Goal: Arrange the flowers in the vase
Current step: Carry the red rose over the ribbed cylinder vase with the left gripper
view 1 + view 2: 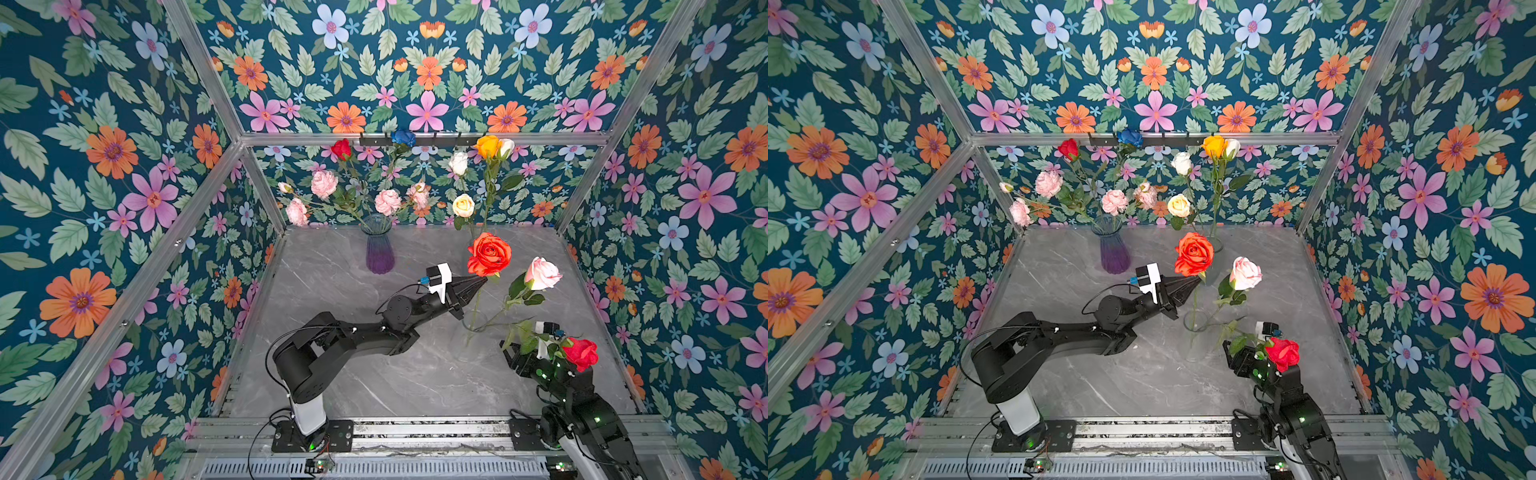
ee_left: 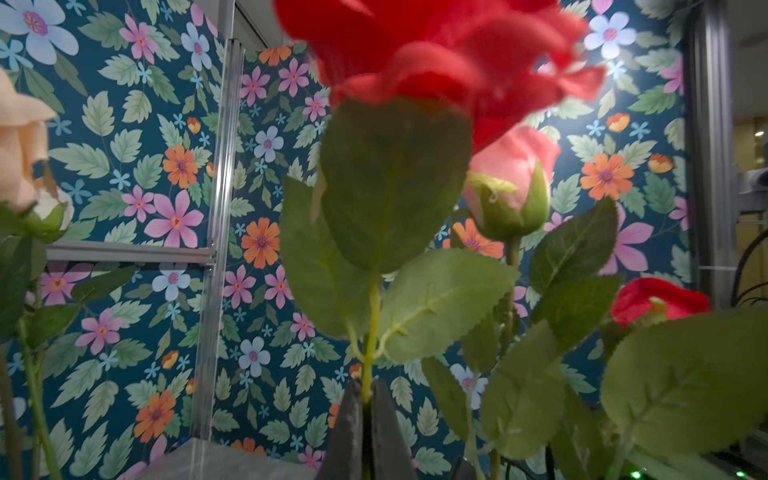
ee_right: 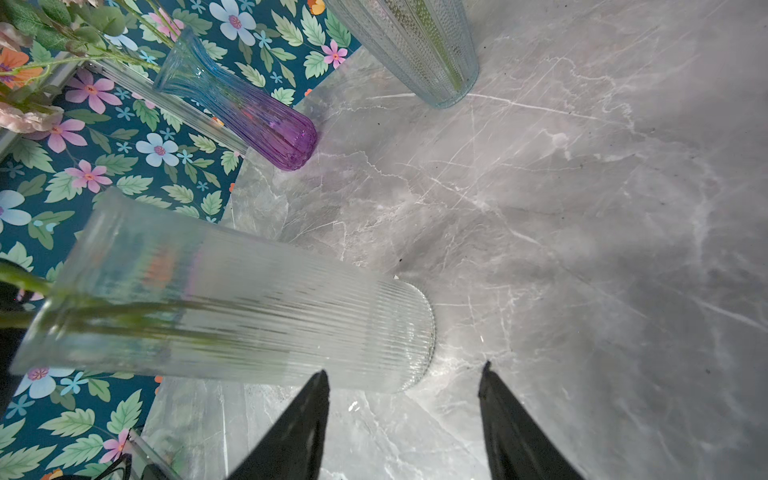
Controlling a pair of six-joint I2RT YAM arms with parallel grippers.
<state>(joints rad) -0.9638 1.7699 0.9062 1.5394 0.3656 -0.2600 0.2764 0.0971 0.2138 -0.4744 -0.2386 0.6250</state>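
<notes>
Left gripper [image 1: 482, 283]: jaws clamped together on the green stem of the orange-red rose [image 1: 489, 254], just under the bloom; the wrist view shows the stem pinched between both fingers [image 2: 349, 424].
Purple vase [image 1: 379, 249]: upright at the back edge, left of centre; holds pink carnations [image 1: 324, 183] plus a red and a blue rose, fanning out toward the back wall.
Tabletop [image 1: 332, 299]: bare marble between the purple vase and the left arm, and across the front centre between the two arm bases.
Dotted vase [image 3: 419, 45]: at the back, right of centre; white, cream and orange roses stand in it.
Ribbed vase [image 1: 473, 323]: clear, front right; the clamped stem runs down into it, and the pink rose [image 1: 541, 273] leans right over its rim.
Red rose [image 1: 582, 353]: bloom sits over the right arm, near the right edge of the table.
Right gripper [image 3: 405, 368]: jaws apart with nothing between them; tips near the ribbed vase's foot.
</notes>
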